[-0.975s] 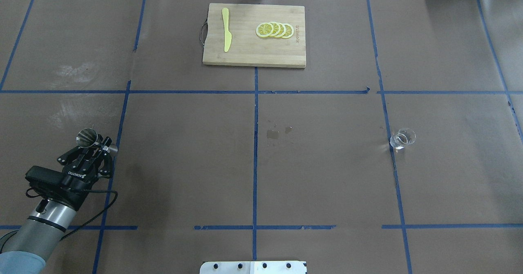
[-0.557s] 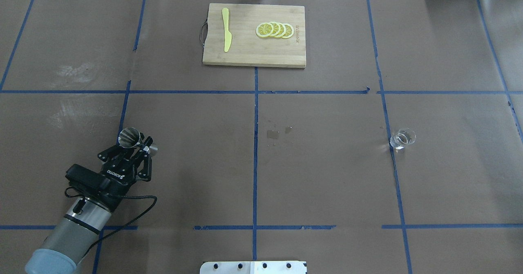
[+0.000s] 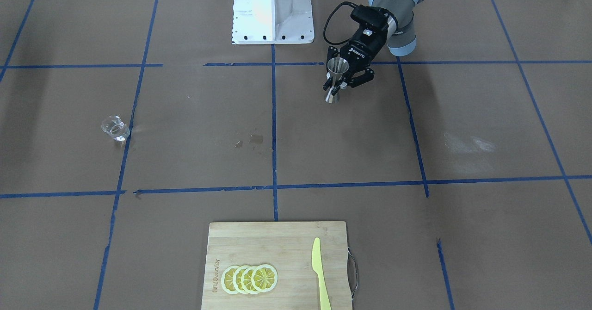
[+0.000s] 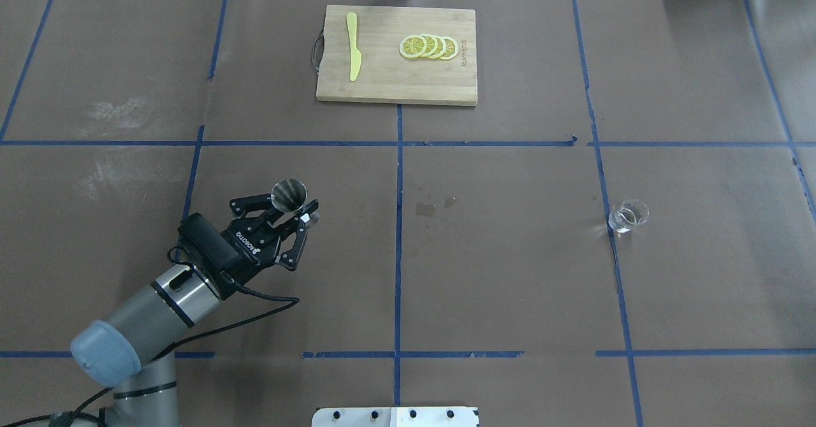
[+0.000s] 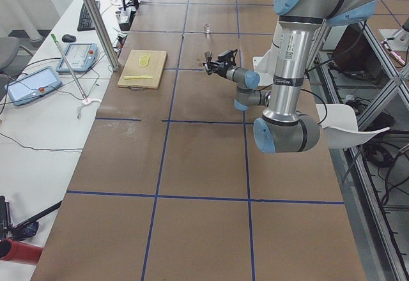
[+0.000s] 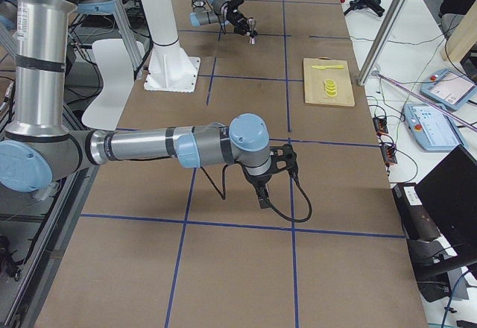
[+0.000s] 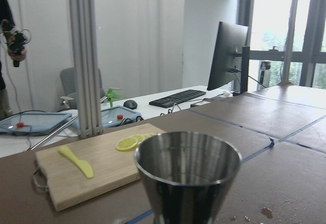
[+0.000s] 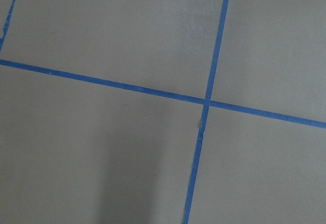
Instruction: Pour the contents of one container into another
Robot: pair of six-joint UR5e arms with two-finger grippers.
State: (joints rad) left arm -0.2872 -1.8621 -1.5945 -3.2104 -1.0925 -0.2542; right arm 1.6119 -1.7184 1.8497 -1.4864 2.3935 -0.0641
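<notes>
At the lower left of the overhead view, the left pincer (image 4: 294, 214) is closed around the narrow waist of the steel jigger (image 4: 289, 195). The jigger is upright with its mouth up. Its foot is clear of the surface (image 4: 510, 274). Well apart, at the right middle, the clear glass cup (image 4: 628, 217) stands alone on a tape line. The right pincer (image 6: 263, 196) shows only in the right-hand side view, pointing down over bare paper, and it is fully open.

The grip sits on a slick, tapering waist. A quick swing or a bump on setting down could let the jigger tilt or slide between the fingers. Its mouth is small, so a cup tipped off-centre or too fast would likely send liquid over the rim onto the paper. The cup is transparent and its rim is hard to place, so a squeeze taken too high might topple it.

The surface is brown paper gridded with blue tape (image 4: 397, 255), and there are two dark spots (image 4: 426, 208) near its centre. At top centre lies a bamboo cutting board (image 4: 395, 86), with a yellow knife (image 4: 352, 48) on its left and fanned lemon slices (image 4: 428, 46) on its right. The left wrist view shows an aluminium post (image 7: 84, 56), then a keyboard (image 7: 175, 98), a monitor (image 7: 227, 56) and windows.
</notes>
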